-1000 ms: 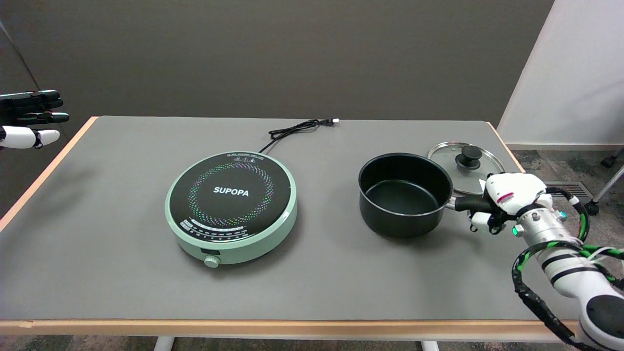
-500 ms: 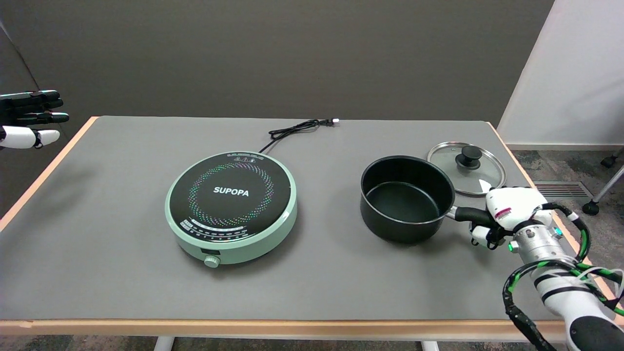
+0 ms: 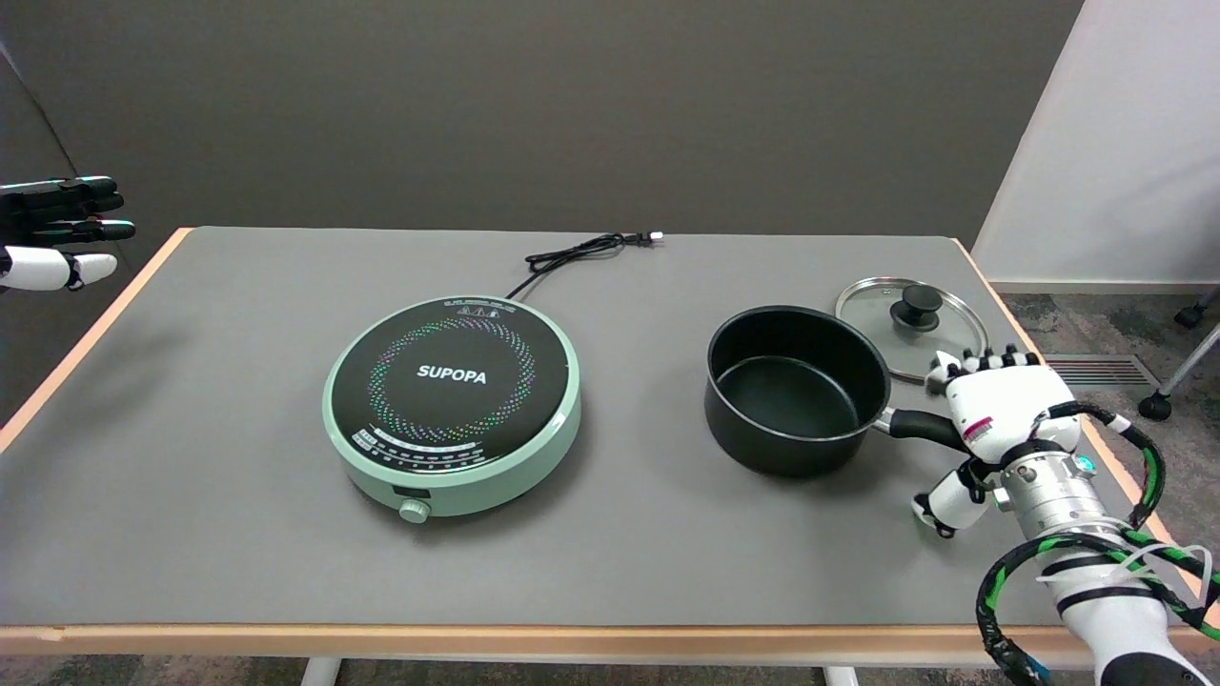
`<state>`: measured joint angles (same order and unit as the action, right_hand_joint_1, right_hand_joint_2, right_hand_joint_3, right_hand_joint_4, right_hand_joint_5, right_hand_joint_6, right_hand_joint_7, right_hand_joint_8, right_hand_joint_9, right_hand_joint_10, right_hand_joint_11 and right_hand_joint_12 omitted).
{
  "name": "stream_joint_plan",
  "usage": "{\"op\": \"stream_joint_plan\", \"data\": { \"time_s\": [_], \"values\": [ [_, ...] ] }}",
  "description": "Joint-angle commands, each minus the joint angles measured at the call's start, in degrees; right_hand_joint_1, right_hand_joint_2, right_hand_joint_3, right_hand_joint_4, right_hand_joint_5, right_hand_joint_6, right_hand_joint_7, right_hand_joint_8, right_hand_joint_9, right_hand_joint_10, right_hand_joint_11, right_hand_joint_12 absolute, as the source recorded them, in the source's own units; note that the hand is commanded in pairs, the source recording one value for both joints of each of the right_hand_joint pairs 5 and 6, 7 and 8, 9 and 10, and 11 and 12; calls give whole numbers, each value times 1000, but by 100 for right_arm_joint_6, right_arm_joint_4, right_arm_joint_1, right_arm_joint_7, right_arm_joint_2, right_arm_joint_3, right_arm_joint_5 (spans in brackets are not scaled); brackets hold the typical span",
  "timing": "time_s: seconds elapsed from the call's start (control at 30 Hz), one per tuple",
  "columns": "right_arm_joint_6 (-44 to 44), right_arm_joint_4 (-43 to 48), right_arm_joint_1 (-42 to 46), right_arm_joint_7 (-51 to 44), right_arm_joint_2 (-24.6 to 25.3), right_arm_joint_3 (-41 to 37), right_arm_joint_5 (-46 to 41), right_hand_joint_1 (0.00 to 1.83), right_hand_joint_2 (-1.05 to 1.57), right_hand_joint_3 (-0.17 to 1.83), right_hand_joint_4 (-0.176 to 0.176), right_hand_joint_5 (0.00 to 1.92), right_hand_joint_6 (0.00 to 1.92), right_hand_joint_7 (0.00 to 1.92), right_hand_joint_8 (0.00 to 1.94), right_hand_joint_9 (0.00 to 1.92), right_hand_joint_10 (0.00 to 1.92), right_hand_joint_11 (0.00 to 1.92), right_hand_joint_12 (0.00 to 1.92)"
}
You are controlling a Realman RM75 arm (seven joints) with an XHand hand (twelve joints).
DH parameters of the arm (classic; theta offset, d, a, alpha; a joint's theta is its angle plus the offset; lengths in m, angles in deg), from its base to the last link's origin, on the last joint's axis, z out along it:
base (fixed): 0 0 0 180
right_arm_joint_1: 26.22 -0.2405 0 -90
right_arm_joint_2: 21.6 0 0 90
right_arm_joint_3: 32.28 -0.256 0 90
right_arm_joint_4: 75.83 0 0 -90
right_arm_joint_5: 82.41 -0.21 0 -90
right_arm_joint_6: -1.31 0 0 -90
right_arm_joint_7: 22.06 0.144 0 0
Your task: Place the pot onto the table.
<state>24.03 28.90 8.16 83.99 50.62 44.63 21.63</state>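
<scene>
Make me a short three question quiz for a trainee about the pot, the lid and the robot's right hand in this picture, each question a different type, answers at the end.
1. True or false: the pot stands on the induction cooker.
2. Multiple choice: the glass lid lies (A) on the pot, (B) on the table behind the pot's right side, (C) on the cooker.
3. Fill in: the right hand, fingers spread, is at the pot's ____.

Key
1. False; it stands on the table, right of the cooker.
2. B
3. handle

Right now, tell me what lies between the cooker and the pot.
Only bare grey table lies between the induction cooker and the pot, in the head view.
</scene>
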Motion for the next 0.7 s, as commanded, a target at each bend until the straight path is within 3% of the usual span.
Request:
{"op": "stream_joint_plan", "data": {
  "time_s": [0.03,0.1,0.27,0.5,0.7],
  "values": [
    [376,250,24,-21,42,-48,1639,843,-42,753,-32,515,515,515,515,515,515,515,515],
    [467,258,-62,-21,26,-88,1685,830,-23,702,-71,519,519,519,519,519,519,519,519],
    [673,233,-415,6,24,-107,1656,757,2,517,-84,438,438,438,438,438,438,438,438],
    [743,277,-888,57,2,-32,1584,659,104,261,-78,322,322,322,322,322,322,322,322],
    [791,290,-1390,713,-100,26,799,540,235,97,-81,271,271,271,271,271,271,271,271]
  ]
}}
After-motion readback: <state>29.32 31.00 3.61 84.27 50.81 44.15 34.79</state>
